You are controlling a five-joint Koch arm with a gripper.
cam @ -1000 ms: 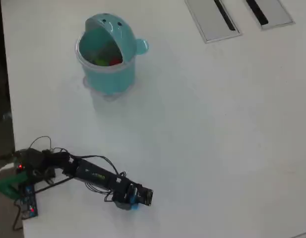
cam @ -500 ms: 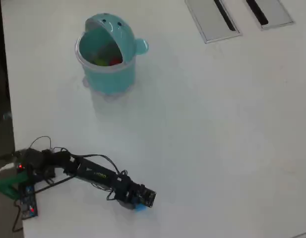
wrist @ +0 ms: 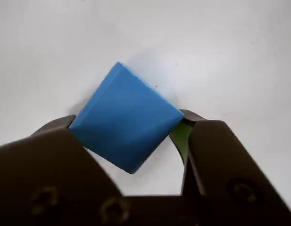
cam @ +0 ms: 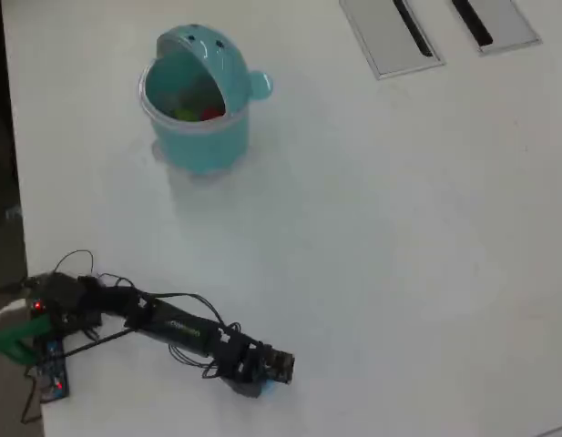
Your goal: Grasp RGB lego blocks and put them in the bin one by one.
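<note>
In the overhead view, the arm's base (cam: 35, 319) sits at the far left edge of the white surface (cam: 399, 255), with loose wires around it. The arm stretches low and to the right from there, ending in the gripper (cam: 267, 371) near the bottom of the picture. A little blue shows at its tip, though it is too small there to tell more.

Further up and still on the left half stands the teal bin (cam: 200, 100), upright, its domed lid tipped back and a small knob on its right side. Inside it a red block (cam: 210, 113) and a yellow-green block (cam: 183, 114) lie side by side, only partly seen. The bin is well apart from the gripper. At the top right, two flat grey panels (cam: 390, 36) with dark slots lie on the surface.

In the wrist view, the gripper (wrist: 128, 125) comes in from the bottom edge. Its left jaw is the broad dark piece at lower left, the right jaw the dark piece at lower right. The blue block (wrist: 126, 120) sits turned on a corner between them, and the jaws are partly open around it, not yet closed on it. Bare white surface fills the rest of that view.
</note>
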